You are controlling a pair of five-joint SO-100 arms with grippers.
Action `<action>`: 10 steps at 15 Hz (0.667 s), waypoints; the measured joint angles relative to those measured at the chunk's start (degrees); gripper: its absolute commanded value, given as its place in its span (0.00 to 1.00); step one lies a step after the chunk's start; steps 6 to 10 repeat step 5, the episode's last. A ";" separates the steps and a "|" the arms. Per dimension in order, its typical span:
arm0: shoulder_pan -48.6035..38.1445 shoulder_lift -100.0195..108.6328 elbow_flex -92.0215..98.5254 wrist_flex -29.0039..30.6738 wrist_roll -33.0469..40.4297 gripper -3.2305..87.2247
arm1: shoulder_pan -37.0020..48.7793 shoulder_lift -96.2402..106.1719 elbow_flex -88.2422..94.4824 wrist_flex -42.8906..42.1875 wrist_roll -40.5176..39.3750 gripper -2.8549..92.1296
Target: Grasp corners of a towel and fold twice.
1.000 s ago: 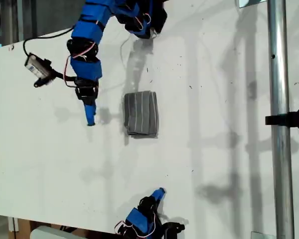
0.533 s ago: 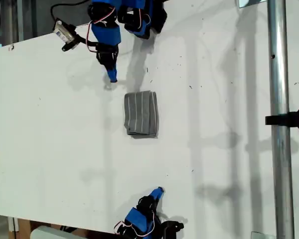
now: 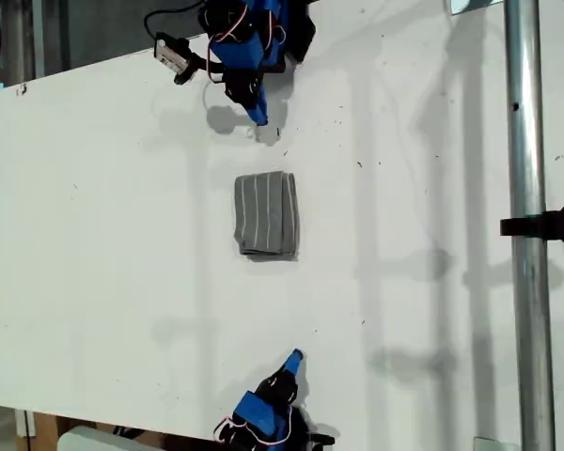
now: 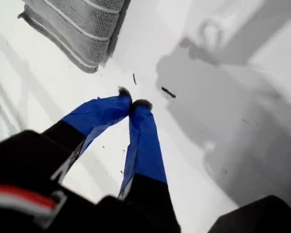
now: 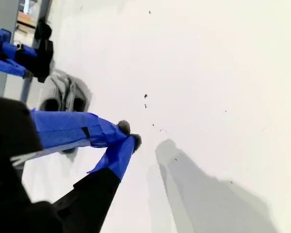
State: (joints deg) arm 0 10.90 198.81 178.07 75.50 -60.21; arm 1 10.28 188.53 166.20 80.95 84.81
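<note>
1. My second gripper [image 3: 296, 356] hangs over the white table [image 3: 94, 282] at about 6 o'clock of the exterior view, well apart from the cloth. In its wrist view the blue fingertips [image 5: 121, 127] meet with nothing between them.
2. The towel [image 3: 266, 213] lies near the middle of the exterior view, folded into a small thick grey block with thin white stripes. It lies flat on the table, touched by neither arm.
3. My first gripper [image 3: 260, 117] is at 12 o'clock from the towel, near it but apart. Its jaws are pressed together and hold nothing, and a folded towel corner [image 4: 92, 65] lies just ahead.
4. A metal pole [image 3: 526, 282] with a black clamp [image 3: 545, 225] stands at 3 o'clock of the exterior view.
</note>
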 measured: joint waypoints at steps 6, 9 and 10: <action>0.00 0.00 0.00 -0.18 1.23 0.01 | -5.10 0.00 0.00 0.00 0.26 0.06; 0.00 0.00 0.00 -0.18 1.23 0.01 | -5.10 0.00 0.00 0.00 0.26 0.06; 0.00 0.00 0.00 -0.18 1.23 0.01 | -5.10 0.00 0.00 0.00 0.26 0.06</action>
